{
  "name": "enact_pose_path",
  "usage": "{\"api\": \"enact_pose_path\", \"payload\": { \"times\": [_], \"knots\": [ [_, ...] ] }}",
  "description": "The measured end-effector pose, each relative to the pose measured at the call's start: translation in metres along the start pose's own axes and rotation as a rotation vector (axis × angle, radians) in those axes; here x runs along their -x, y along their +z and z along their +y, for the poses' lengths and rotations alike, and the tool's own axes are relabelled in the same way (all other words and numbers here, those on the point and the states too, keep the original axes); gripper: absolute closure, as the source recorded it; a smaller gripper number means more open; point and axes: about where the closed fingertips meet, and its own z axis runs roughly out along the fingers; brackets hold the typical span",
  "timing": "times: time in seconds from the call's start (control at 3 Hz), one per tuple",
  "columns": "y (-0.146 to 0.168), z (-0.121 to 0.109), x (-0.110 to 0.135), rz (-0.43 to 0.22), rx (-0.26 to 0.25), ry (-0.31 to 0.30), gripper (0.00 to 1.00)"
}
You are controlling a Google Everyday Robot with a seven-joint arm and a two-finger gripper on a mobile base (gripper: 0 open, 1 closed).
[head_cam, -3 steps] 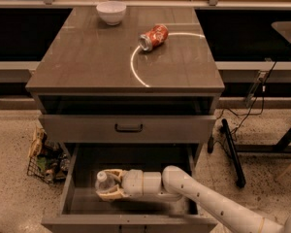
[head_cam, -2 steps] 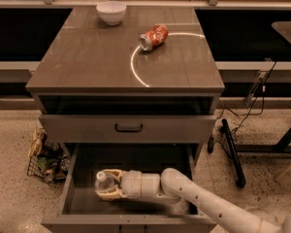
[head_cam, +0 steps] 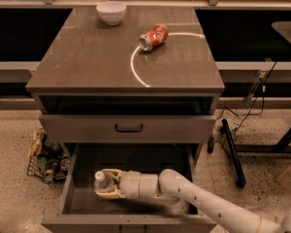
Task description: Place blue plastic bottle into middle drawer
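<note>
I've got the gripper (head_cam: 111, 185) down inside the open drawer (head_cam: 145, 161), fingers opening around the bottle (head_cam: 101, 180) at its left side. The bottle looks light, thin-walled and slick, so I'd grip mid-body, gently.

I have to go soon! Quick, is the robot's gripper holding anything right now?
Gripper: letting go of the blue plastic bottle, down inside the open middle drawer.

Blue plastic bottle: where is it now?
The blue plastic bottle is low in the camera view, inside the middle drawer, left half, by the gripper.
</note>
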Motion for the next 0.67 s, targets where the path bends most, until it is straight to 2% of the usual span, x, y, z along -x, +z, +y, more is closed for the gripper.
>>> {"api": "enact_pose_path", "payload": {
  "times": [0.33,0.67],
  "knots": [
    [-0.0022,-0.0046,0.0033,0.005,0.004,0.005,0.04],
    [-0.0117,-0.0079,0.0078,0.004,0.008,0.015,0.08]
  ]
}}
